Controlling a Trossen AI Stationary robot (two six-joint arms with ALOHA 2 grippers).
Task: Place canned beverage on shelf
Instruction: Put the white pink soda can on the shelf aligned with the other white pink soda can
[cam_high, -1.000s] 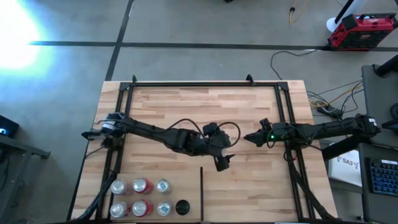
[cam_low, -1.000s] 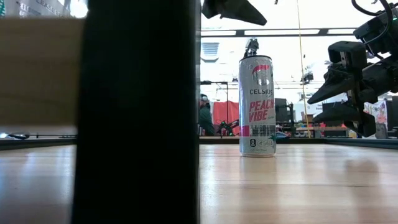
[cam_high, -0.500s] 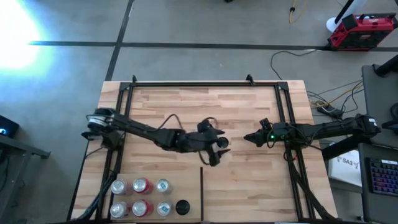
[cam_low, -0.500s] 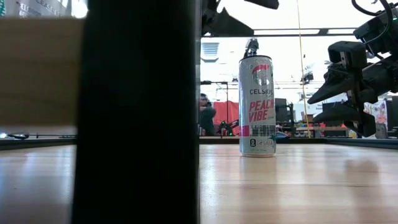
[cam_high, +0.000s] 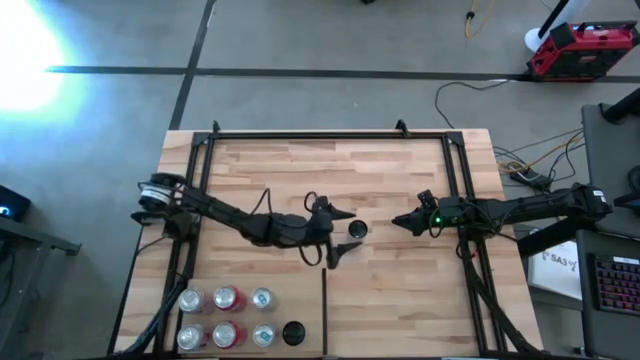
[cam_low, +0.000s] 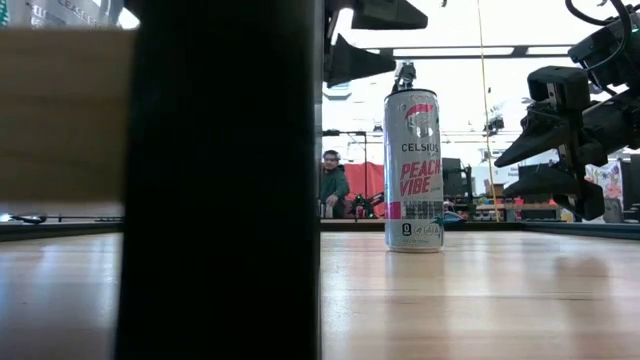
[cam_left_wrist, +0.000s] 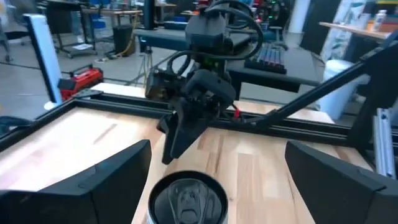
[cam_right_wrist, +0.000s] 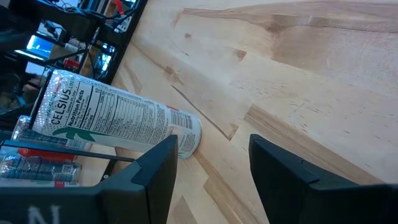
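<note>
A white Celsius can (cam_high: 356, 229) stands upright on its base near the middle of the table top, a light wooden board in black rails. The low view shows the can (cam_low: 413, 170) from the side. My left gripper (cam_high: 343, 233) is open at the can's left, pointing level. Its fingers (cam_low: 362, 58) hang just above the can's top (cam_left_wrist: 188, 199) and straddle it without touching. My right gripper (cam_high: 400, 221) waits at the can's right, its fingers (cam_right_wrist: 155, 174) apart around nothing, and sees the can (cam_right_wrist: 118, 121) ahead of it.
Several more cans (cam_high: 225, 316) stand grouped at the board's near left corner. Beside them a thin black divider strip (cam_high: 324, 310) runs in from the near edge and blocks much of the low view (cam_low: 220, 180). Bare board lies behind and to the right of the can.
My left gripper has sunk and drawn back toward the table's left edge, tipping from slanting down to about level, its fingers staying open. The can, covered by the gripper a second ago, now shows beside the fingertips and has stood still. My right arm has not moved.
</note>
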